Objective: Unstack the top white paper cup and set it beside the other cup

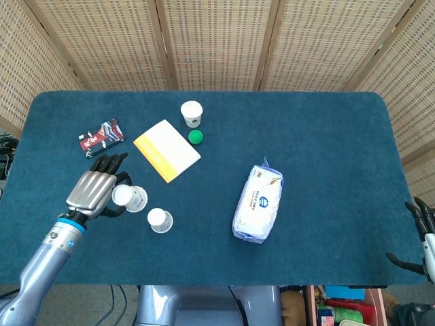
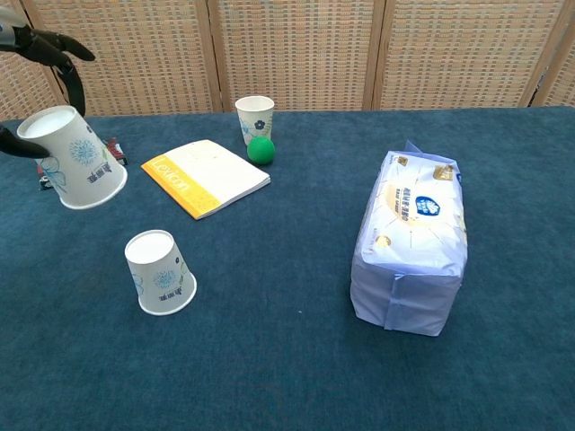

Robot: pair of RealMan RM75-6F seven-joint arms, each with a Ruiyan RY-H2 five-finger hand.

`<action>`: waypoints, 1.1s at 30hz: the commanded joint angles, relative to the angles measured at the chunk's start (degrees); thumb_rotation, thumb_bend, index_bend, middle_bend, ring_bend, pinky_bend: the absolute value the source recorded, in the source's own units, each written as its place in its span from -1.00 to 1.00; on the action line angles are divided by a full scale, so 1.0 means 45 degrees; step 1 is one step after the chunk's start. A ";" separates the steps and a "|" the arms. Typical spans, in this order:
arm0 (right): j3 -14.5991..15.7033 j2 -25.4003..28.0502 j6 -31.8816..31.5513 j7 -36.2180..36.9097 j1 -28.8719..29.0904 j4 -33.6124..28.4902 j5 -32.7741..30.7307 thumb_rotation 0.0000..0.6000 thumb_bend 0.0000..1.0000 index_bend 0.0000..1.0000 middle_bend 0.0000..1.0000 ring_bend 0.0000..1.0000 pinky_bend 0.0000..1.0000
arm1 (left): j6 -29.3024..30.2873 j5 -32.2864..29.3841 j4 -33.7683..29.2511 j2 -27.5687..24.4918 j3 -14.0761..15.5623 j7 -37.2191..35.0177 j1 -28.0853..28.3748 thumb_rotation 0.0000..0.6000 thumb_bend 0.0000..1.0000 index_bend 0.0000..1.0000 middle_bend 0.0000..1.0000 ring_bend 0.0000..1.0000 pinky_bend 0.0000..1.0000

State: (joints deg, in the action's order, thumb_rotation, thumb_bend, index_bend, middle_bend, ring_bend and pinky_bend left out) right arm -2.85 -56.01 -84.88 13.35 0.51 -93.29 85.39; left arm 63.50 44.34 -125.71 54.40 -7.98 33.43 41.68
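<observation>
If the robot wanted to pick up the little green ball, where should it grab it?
Probably from above, fingers closing on its left and right sides. The small green ball is round and would roll if nudged, and it sits right by the upright white paper cup with a blue flower print, which blocks the far side.

Both views are bright and evenly lit – shadows soft and faint – sharp, without glare or blur

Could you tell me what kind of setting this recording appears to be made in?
Probably a staged lab or test station rather than a home: a table with a blue felt-like cover, woven screen panels closing it off behind, and unrelated props laid out, such as a tissue pack and a green ball.
</observation>
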 commanded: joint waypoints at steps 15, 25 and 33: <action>-0.0038 -0.0110 0.0302 -0.0290 0.0139 0.0017 -0.0225 1.00 -1.00 -1.00 -1.00 -1.00 -1.00 | -0.1804 -0.0404 0.3622 0.2405 0.1251 -0.1190 -0.0078 1.00 -0.52 -0.20 -1.00 -1.00 -1.00; -0.0027 -0.0080 0.0189 -0.0202 0.0090 0.0003 -0.0170 1.00 -1.00 -1.00 -1.00 -1.00 -1.00 | -0.1494 0.0159 0.4290 0.3268 0.1541 -0.1382 -0.0346 1.00 -0.52 -0.20 -1.00 -1.00 -1.00; -0.0023 -0.0070 0.0210 -0.0164 0.0101 0.0022 -0.0168 1.00 -1.00 -1.00 -1.00 -1.00 -1.00 | -0.1211 0.1002 0.3982 0.3026 0.1452 -0.2103 -0.0693 1.00 -0.52 -1.00 -1.00 -1.00 -1.00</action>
State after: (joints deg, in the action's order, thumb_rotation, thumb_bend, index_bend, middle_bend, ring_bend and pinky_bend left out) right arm -2.95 -56.33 -83.93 12.61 0.96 -93.20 84.64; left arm 57.60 47.96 -107.22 68.56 -1.33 24.69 39.04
